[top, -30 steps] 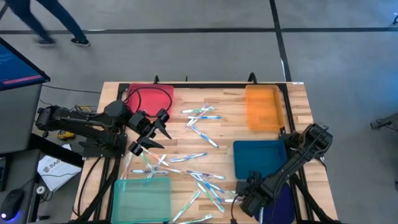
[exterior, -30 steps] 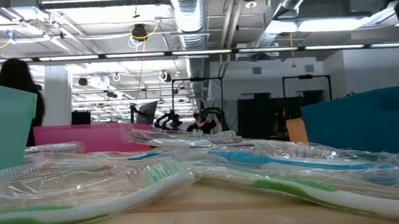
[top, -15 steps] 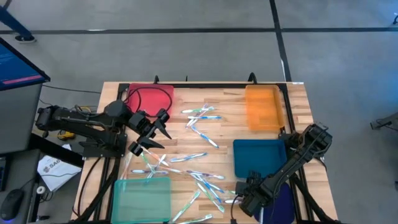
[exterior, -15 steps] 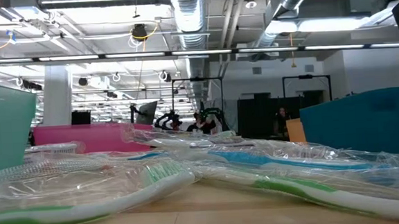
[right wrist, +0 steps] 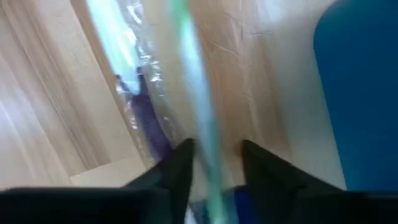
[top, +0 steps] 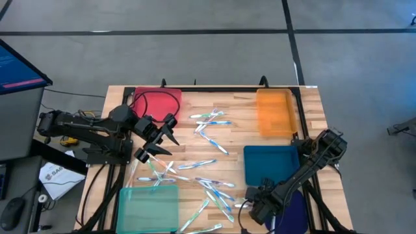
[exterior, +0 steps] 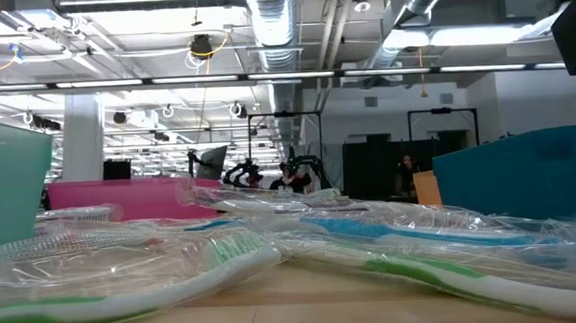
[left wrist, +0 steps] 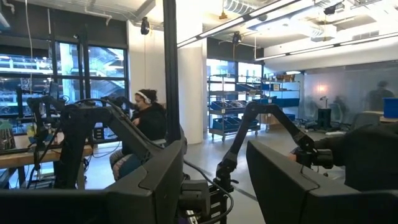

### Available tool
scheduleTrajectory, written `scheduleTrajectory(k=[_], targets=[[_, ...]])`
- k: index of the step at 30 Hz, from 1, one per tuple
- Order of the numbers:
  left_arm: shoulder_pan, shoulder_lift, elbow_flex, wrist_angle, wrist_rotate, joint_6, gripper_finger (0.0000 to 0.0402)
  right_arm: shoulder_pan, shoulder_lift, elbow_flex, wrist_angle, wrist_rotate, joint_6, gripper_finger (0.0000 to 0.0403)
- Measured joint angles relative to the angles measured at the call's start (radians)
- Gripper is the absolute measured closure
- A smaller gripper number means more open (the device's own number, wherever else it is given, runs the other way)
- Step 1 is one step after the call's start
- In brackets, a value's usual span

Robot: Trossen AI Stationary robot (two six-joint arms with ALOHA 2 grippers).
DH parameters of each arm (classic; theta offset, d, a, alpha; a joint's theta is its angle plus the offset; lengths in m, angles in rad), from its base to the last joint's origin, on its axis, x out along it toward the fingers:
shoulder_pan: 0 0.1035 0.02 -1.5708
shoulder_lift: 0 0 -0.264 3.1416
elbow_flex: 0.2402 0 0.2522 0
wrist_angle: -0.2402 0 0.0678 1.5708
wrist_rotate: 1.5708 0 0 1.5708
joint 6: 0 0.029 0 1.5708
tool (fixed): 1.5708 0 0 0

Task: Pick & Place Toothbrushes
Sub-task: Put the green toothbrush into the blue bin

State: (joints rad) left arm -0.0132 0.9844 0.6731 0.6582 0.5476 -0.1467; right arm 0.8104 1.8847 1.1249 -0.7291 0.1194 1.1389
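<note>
Right pincer [right wrist: 214, 163], low over the tabletop [top: 240, 146] beside the blue tray [top: 270, 162], is closing around 1 wrapped toothbrush [right wrist: 193, 93]. Left pincer [top: 162, 133] hangs spread near the red tray [top: 156, 101].

Setting: robotics lab / industrial workspace, open-plan.
Evidence:
- Ceiling, low view: exposed silver ducting [exterior: 278, 27], pipes, strip lights; no finished ceiling.
- Floor, high view: grey concrete floor [top: 195, 52] w/ dark marked lines.
- Wooden table [top: 240, 130] on metal frame, 2 dark robot arms mounted at sides.
- Left wrist view: further robot arm [left wrist: 261, 134] on another bench, metal shelving [left wrist: 227, 109] w/ stock, tall windows, person [left wrist: 146, 124] seated w/ headphones.
- Monitor [top: 19, 65] beside table, cables nearby.
</note>
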Motion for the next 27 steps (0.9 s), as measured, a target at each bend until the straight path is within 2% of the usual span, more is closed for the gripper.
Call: scheduleTrajectory(k=[3, 5, 10, 15, 21, 27], targets=[[0.0, 0.0, 0.0, 0.0, 0.0, 0.0, 0.0229, -0.001, 0.001, 0.007, -0.003, -0.025, -0.029, 0.0367], [0.0, 0.0, 0.0, 0.0, 0.0, 0.0, 0.0229, -0.001, 0.004, 0.023, -0.016, -0.038, -0.049, 0.0387], [0.0, 0.0, 0.0, 0.0, 0.0, 0.0, 0.0229, 0.002, 0.007, 0.08, -0.09, -0.055, -0.05, 0.0363], [0.0, 0.0, 0.0, 0.0, 0.0, 0.0, 0.0229, 0.0, 0.006, 0.147, -0.208, -0.044, -0.078, 0.039], [0.0, 0.0, 0.0, 0.0, 0.0, 0.0, 0.0229, -0.005, 0.005, 0.241, -0.362, -0.01, -0.113, 0.0371], [0.0, 0.0, 0.0, 0.0, 0.0, 0.0, 0.0229, -0.006, 0.002, 0.343, -0.582, 0.121, -0.18, 0.0391]])
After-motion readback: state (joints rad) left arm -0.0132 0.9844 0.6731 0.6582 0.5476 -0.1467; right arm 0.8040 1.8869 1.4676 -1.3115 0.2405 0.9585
